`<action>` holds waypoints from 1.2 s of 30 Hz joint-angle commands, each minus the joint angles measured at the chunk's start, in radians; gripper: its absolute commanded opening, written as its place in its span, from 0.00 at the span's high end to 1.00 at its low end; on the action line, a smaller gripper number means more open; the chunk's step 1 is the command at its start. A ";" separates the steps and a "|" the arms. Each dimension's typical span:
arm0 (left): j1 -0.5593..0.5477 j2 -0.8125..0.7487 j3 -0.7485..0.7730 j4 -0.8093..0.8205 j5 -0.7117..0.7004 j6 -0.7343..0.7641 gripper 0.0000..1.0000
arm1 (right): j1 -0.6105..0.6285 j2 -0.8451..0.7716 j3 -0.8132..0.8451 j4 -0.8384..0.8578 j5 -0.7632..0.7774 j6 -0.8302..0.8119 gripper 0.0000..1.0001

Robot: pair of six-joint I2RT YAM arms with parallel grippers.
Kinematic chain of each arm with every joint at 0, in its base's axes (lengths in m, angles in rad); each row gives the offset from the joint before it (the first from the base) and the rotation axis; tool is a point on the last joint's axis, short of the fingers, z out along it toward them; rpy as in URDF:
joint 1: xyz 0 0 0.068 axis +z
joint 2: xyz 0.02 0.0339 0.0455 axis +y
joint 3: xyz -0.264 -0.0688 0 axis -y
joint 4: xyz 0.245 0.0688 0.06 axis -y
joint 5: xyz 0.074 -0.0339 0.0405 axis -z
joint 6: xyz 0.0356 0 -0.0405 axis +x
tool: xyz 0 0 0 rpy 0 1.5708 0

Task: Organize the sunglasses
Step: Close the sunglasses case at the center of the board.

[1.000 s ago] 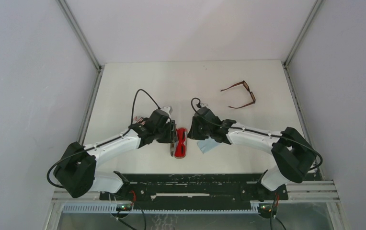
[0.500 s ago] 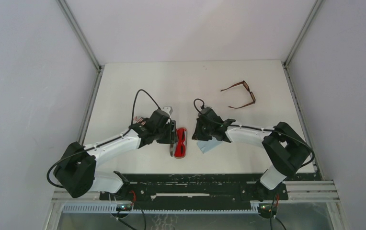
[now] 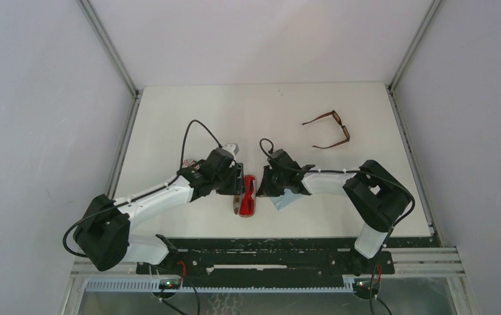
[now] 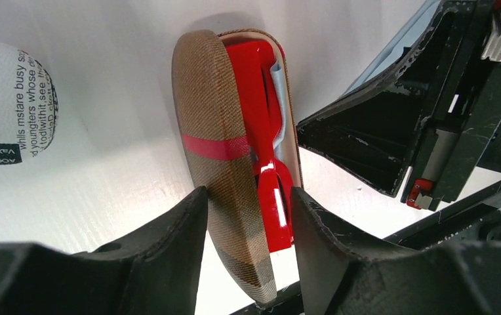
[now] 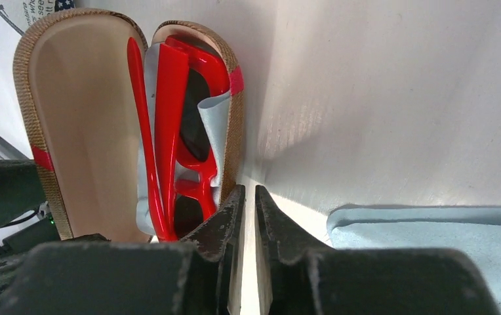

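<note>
**A:** Where were the red sunglasses [image 5: 169, 105]?

**B:** Folded inside the brown checked case [image 4: 212, 131], with a light blue cloth [image 5: 212, 125] tucked beside them. The case lay half open at the near middle of the surface [image 3: 235, 111], between the two arms.

**A:** And the left gripper [image 4: 246, 193]?

**B:** Spread wide astride the case, one finger against the outside of the lid, the other at the base rim. It seemed to be clamping the case, though the wrist view left the contact a little uncertain.

**A:** The right gripper [image 5: 248, 193]?

**B:** Pressed almost together, with only a sliver between the fingers and nothing in it. Its tips were just beside the rim of the case's base. A second blue cloth [image 5: 431, 243] lay flat on the surface near it.

**A:** The other pair?

**B:** The dark brown sunglasses [image 3: 341, 126] lay unfolded at the far right, well apart from both arms. A lettered white case [image 4: 12, 98] sat just beside the checked one.
</note>
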 commanded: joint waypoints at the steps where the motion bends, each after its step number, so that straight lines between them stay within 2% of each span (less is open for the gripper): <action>1: -0.008 -0.021 0.052 0.004 -0.012 -0.006 0.46 | 0.005 0.004 0.000 0.064 -0.026 0.016 0.92; 14: -0.023 -0.019 0.054 0.031 0.013 -0.016 0.50 | 0.005 0.010 0.000 0.066 -0.029 0.013 0.92; 36: -0.094 0.141 0.080 0.091 0.032 -0.038 0.53 | -0.004 0.003 0.001 0.059 -0.026 0.014 0.93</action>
